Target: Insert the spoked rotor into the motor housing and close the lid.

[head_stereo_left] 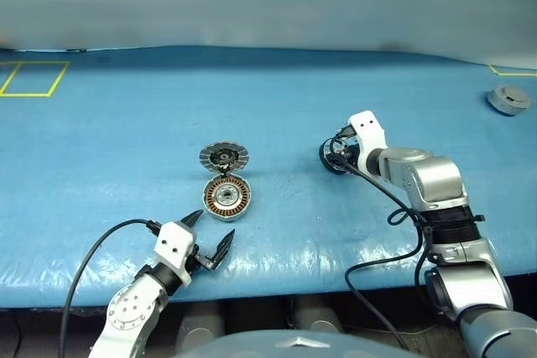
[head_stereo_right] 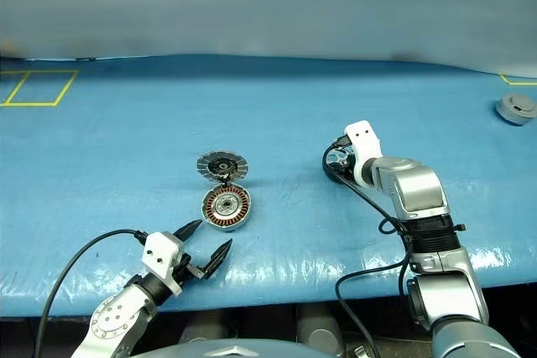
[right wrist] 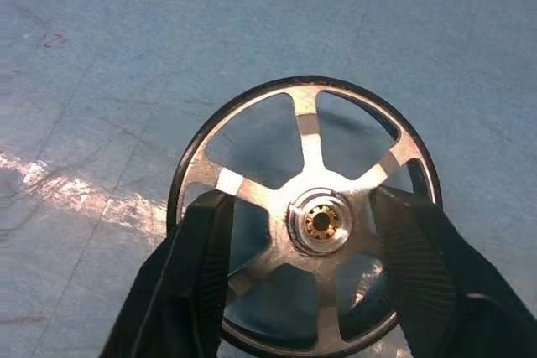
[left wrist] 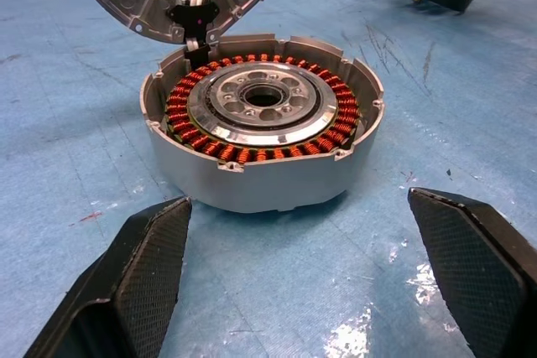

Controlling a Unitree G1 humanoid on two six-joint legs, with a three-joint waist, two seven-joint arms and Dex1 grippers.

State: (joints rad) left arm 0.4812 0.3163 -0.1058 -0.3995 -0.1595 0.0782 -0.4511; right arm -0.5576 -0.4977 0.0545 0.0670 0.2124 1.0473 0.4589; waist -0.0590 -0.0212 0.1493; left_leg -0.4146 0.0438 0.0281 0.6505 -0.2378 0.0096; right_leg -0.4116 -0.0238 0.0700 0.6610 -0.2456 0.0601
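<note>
The motor housing lies open on the blue table, showing copper windings around a silver centre. Its lid is swung back on the far side with the segmented inner face up. My left gripper stands open just in front of the housing, its fingers not touching it. To the right lies the spoked rotor, tilted on the table. My right gripper reaches down into it, one finger on each side of the hub, with a gap showing beside the hub.
Another grey puck sits at the far right of the table. A yellow taped square marks the far left corner. The table's front edge runs just behind my left gripper. A black cable hangs from the right wrist.
</note>
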